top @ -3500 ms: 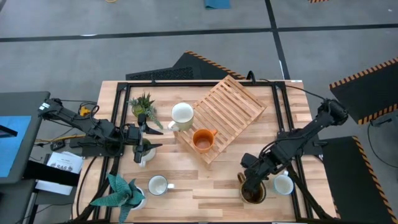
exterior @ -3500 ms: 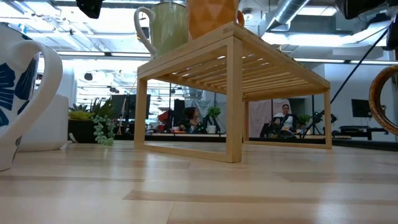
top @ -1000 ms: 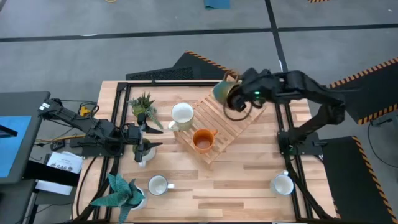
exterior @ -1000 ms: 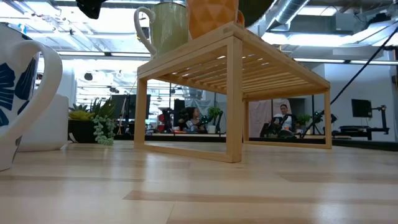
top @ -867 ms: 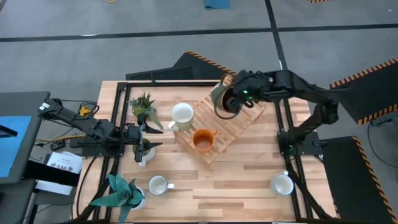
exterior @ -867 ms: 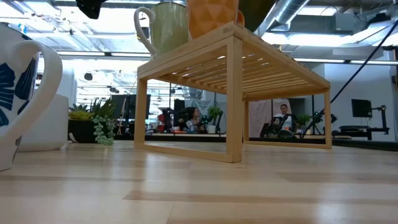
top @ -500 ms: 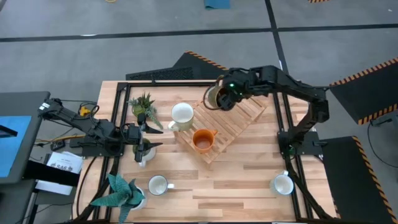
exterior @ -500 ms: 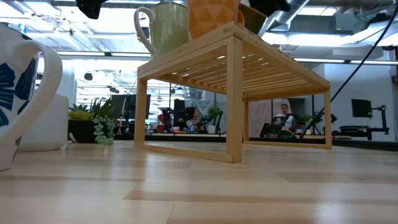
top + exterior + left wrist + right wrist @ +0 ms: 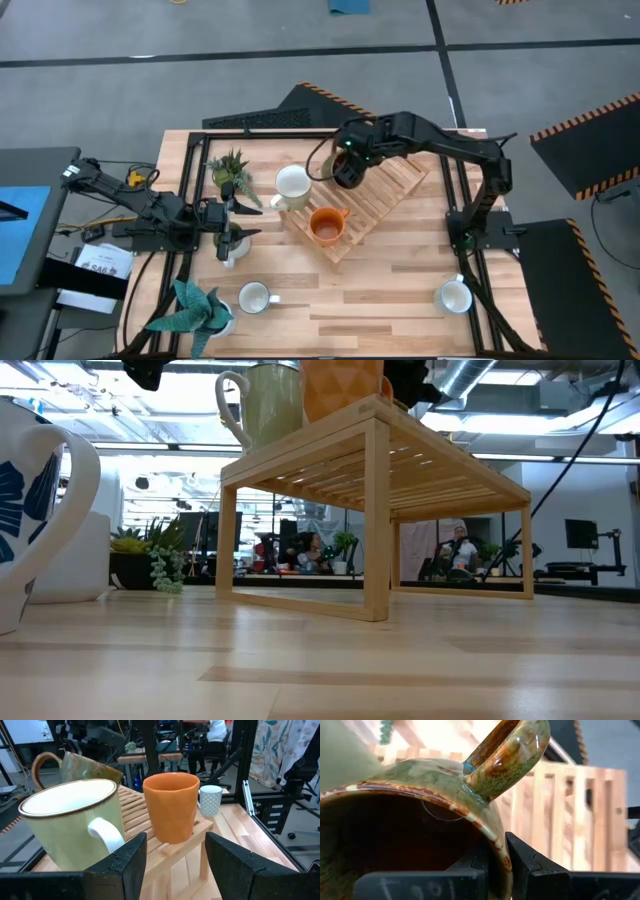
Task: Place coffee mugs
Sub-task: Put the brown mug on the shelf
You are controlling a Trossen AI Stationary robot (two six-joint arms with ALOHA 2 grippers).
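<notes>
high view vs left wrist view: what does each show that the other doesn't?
Only the high view: the left arm at the table's left side, two potted plants, the left one of two white mugs near the front edge, and the right arm reaching over the rack.

Only the left wrist view: the pattern of the white mug on the table beyond the rack, and a person seated in the room behind.

Both: the wooden rack, cream mug, orange mug, and the green-brown mug that the right end effector grips tilted above the rack.
</notes>
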